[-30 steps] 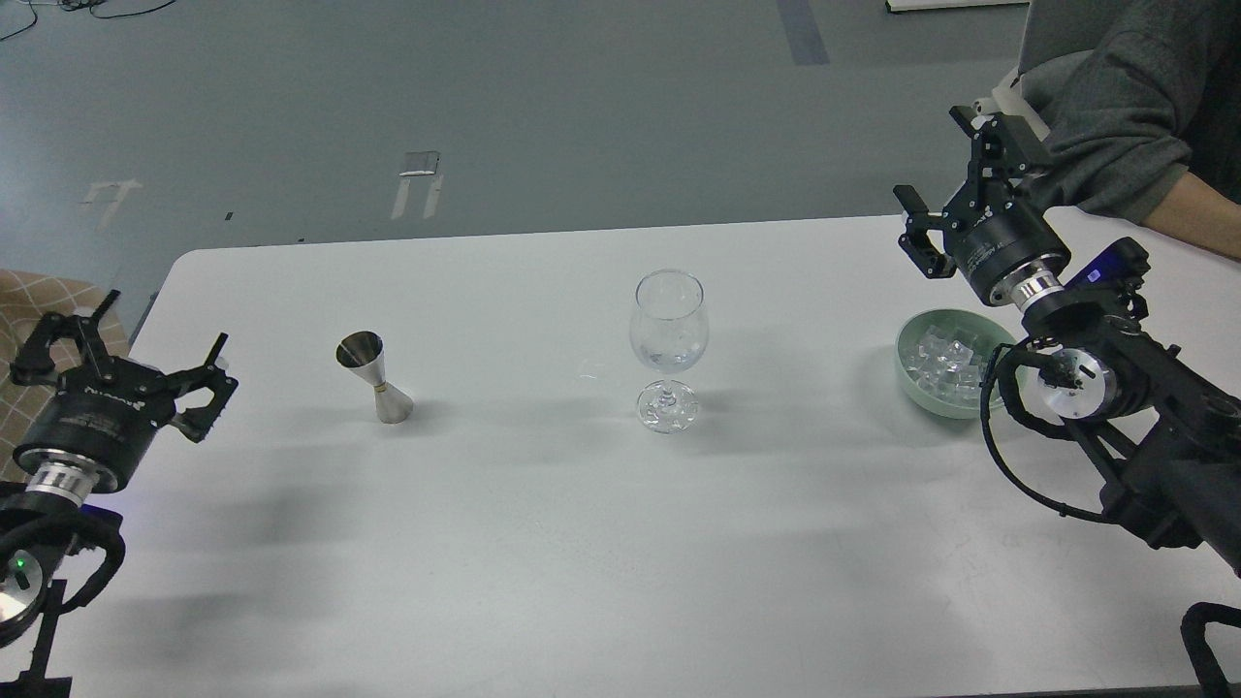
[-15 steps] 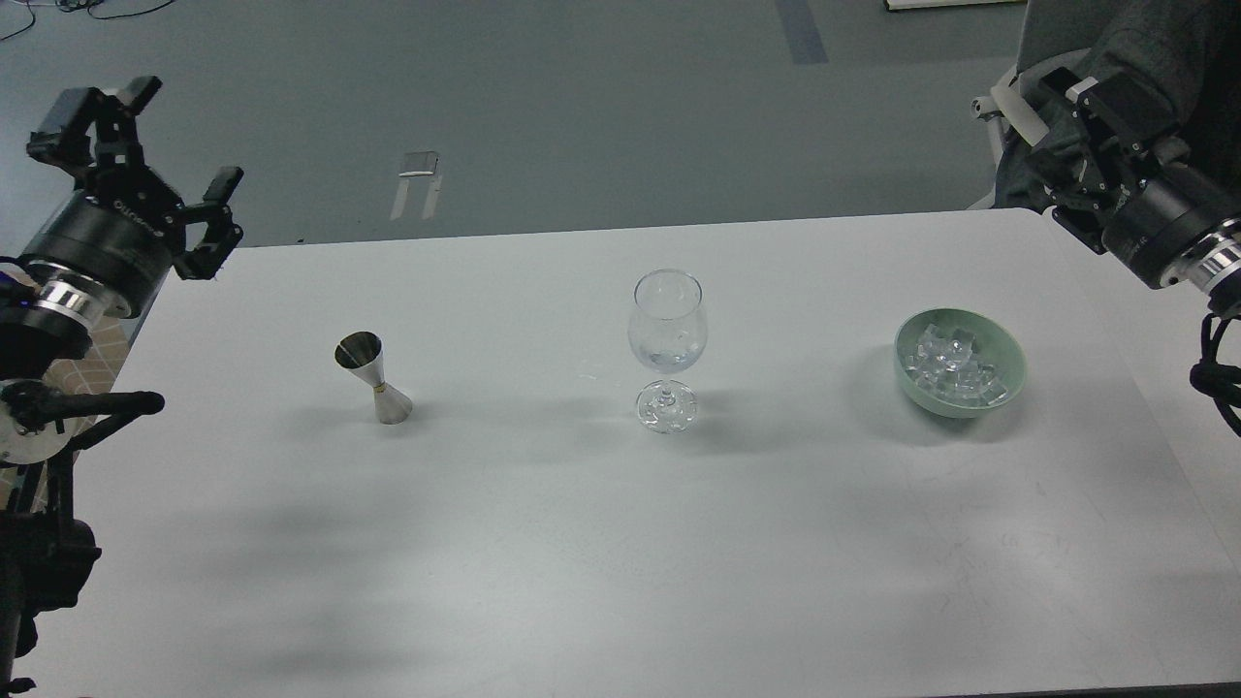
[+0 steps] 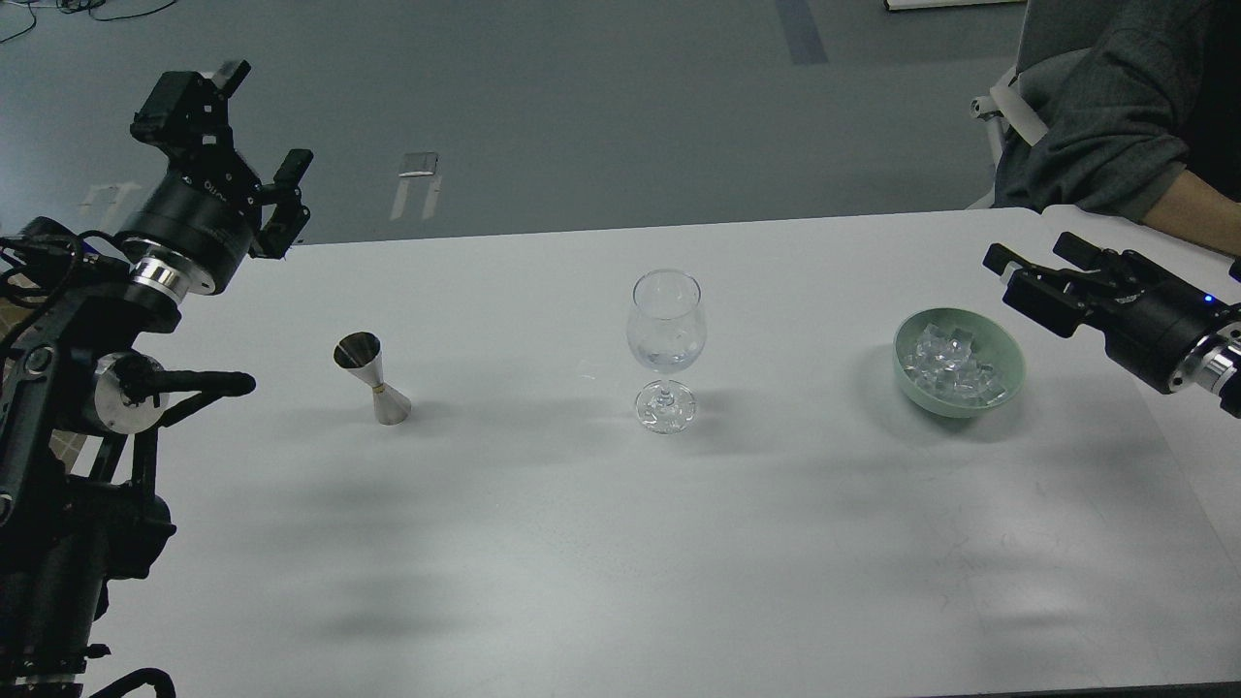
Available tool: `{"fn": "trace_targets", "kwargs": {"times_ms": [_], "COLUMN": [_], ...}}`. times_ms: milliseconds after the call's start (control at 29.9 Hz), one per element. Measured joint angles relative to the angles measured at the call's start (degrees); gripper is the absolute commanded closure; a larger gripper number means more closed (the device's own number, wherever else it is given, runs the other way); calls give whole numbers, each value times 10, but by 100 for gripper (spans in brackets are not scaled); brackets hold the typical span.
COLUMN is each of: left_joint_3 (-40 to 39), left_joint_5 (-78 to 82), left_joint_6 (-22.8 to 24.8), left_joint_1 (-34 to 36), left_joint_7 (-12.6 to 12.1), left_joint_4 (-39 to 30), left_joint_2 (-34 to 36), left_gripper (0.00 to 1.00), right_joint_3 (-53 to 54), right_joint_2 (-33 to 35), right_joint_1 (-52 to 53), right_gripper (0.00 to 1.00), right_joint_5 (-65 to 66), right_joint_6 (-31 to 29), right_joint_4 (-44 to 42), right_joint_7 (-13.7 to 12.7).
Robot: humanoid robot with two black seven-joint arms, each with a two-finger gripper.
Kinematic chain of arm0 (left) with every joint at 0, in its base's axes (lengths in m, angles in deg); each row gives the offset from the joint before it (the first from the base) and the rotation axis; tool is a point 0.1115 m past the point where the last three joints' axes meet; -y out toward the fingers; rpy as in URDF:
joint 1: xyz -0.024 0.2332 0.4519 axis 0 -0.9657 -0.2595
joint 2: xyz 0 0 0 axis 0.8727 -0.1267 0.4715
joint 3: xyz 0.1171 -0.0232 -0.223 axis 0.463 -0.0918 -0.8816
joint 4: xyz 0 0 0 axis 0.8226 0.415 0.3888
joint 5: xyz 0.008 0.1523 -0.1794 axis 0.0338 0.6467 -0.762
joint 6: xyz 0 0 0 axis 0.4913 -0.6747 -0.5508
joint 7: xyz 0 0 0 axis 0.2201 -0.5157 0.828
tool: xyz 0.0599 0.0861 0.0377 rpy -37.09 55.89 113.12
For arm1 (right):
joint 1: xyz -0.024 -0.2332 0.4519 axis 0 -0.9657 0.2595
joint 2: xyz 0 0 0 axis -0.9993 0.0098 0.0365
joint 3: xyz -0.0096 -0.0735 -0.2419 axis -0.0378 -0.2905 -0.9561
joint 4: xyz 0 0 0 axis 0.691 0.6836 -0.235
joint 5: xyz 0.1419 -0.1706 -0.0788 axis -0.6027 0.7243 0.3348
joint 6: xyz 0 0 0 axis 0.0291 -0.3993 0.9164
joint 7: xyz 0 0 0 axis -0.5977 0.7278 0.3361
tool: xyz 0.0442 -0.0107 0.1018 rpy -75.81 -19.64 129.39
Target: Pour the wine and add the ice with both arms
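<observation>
A clear stemmed wine glass [image 3: 666, 339] stands upright at the middle of the white table [image 3: 582, 553]. A steel jigger [image 3: 374, 379] stands to its left. A pale green bowl [image 3: 955, 406] at the right holds several clear ice cubes [image 3: 953, 365]. My left gripper [image 3: 247, 121] is open and empty, raised above the table's back left corner, well behind the jigger. My right gripper [image 3: 1030, 260] is open and empty, pointing left, just above and to the right of the bowl.
A person's grey-sleeved arm [image 3: 1115, 126] rests at the table's back right corner, behind my right gripper. My left arm's elbow joints [image 3: 126, 393] hang over the table's left edge. Grey floor lies beyond the far edge.
My left gripper has risen and swung right toward the table's back left corner. My right gripper has come down from near the person's sleeve and now points left beside the bowl.
</observation>
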Motion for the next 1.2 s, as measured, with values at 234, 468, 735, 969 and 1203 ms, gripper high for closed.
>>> {"fn": "trace_targets", "kwargs": {"times_ms": [234, 468, 735, 969, 1203], "left_joint_3": [1, 1, 1, 1, 1], "left_joint_5": [2, 2, 2, 2, 2], "left_joint_6": [0, 0, 0, -1, -1], "left_joint_1": [0, -1, -1, -1, -2], "left_joint_7": [1, 1, 1, 1, 1], "left_joint_4": [0, 0, 0, -2, -2], "left_joint_2": [-4, -9, -16, -17, -17], "left_gripper": [2, 2, 2, 2, 2], "right_joint_3": [-19, -58, -97, -116, -124], "right_joint_2": [-46, -83, -94, -95, -97], "right_joint_1": [9, 39, 68, 69, 69], "right_gripper": [0, 23, 40, 39, 42], "right_joint_5": [68, 71, 72, 72, 72], "right_joint_6": [5, 4, 2, -3, -3], "right_joint_4": [-71, -117, -152, -157, -165], "right_joint_7": [12, 13, 13, 12, 12]}}
